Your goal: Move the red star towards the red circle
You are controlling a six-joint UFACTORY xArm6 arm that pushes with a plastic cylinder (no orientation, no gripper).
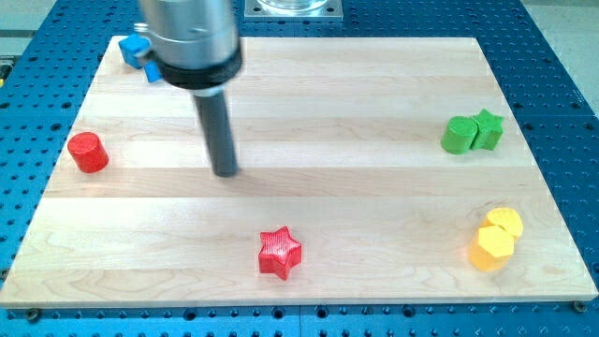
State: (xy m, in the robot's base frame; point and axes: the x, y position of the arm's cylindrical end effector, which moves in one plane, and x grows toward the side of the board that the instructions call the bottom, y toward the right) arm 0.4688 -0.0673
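The red star (280, 253) lies near the view's bottom, a little left of the middle. The red circle (88, 152), a short cylinder, stands at the view's left edge of the board. My tip (225, 172) rests on the board between them, up and to the left of the red star and well to the right of the red circle. It touches neither block.
The wooden board (356, 112) lies on a blue perforated table. Blue blocks (138, 52) sit at the view's top left, partly hidden by the arm. Two green blocks (472, 133) sit at the right. Two yellow blocks (495, 239) sit at the bottom right.
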